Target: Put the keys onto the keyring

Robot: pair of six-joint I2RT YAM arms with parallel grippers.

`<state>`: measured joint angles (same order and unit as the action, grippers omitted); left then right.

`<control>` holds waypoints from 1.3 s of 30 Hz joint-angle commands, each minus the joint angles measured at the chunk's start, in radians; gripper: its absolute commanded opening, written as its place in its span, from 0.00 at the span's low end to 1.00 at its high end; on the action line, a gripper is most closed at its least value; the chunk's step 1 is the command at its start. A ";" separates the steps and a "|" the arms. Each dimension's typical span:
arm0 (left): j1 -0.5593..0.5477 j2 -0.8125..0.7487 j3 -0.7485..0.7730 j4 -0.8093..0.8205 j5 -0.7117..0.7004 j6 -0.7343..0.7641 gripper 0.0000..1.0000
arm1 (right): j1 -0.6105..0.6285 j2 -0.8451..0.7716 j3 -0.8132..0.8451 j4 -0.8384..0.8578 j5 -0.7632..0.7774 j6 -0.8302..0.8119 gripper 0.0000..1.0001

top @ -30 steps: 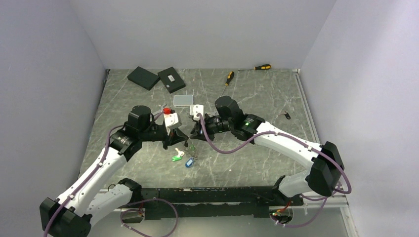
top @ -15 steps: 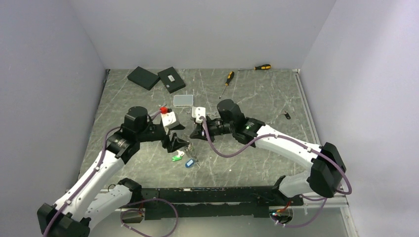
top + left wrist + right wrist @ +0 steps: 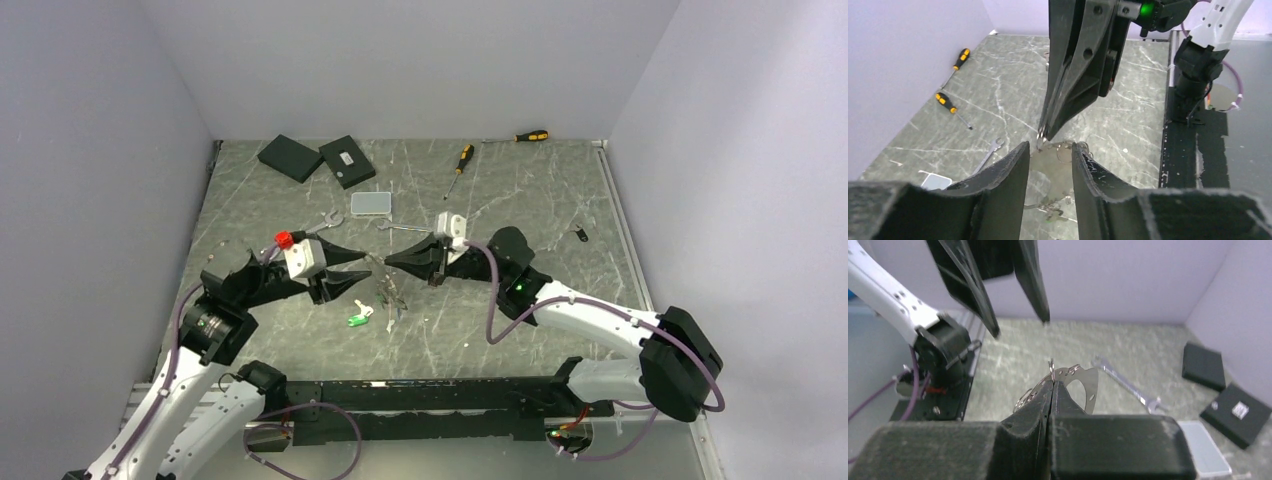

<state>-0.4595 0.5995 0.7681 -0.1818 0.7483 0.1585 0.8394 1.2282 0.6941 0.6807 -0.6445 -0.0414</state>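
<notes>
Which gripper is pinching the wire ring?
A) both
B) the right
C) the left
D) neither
B: in the right wrist view the right gripper is shut on the wire ring, while the left gripper hangs open, apart from it.

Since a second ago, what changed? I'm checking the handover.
The left gripper opened and rose. The right gripper shut on the keyring and rose. The green key and screwdrivers stayed put.
</notes>
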 commanded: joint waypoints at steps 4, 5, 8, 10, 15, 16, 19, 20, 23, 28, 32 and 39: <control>0.011 0.064 0.063 0.067 0.166 -0.070 0.43 | -0.003 -0.048 -0.012 0.425 -0.073 0.160 0.00; 0.013 0.067 0.063 0.074 0.167 -0.074 0.46 | -0.002 -0.053 -0.015 0.436 -0.076 0.165 0.00; 0.017 0.062 0.052 0.109 0.164 -0.096 0.46 | -0.005 -0.059 -0.021 0.471 -0.091 0.189 0.00; 0.018 0.054 0.039 0.154 0.170 -0.116 0.42 | -0.005 -0.056 -0.023 0.498 -0.103 0.213 0.00; 0.021 0.049 0.024 0.232 0.186 -0.147 0.35 | -0.005 -0.032 -0.024 0.553 -0.128 0.262 0.00; 0.021 0.048 0.021 0.242 0.189 -0.152 0.34 | -0.005 -0.026 -0.023 0.563 -0.133 0.272 0.00; 0.021 0.052 0.013 0.277 0.203 -0.196 0.31 | -0.005 -0.009 -0.019 0.583 -0.133 0.288 0.00; 0.021 0.055 0.011 0.285 0.209 -0.201 0.31 | -0.005 -0.002 -0.019 0.592 -0.133 0.292 0.00; 0.021 0.061 0.007 0.304 0.213 -0.215 0.30 | -0.005 0.015 -0.007 0.600 -0.138 0.306 0.00; 0.021 0.078 -0.001 0.319 0.229 -0.222 0.30 | -0.004 0.038 0.010 0.614 -0.135 0.322 0.00; 0.021 0.092 0.001 0.298 0.234 -0.203 0.29 | -0.005 0.059 0.024 0.639 -0.136 0.346 0.00; 0.021 0.096 0.010 0.232 0.217 -0.171 0.07 | -0.004 0.075 0.030 0.706 -0.127 0.378 0.00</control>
<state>-0.4419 0.6964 0.7681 0.0818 0.9562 -0.0280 0.8356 1.3121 0.6682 1.2427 -0.7723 0.3012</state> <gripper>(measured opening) 0.193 0.010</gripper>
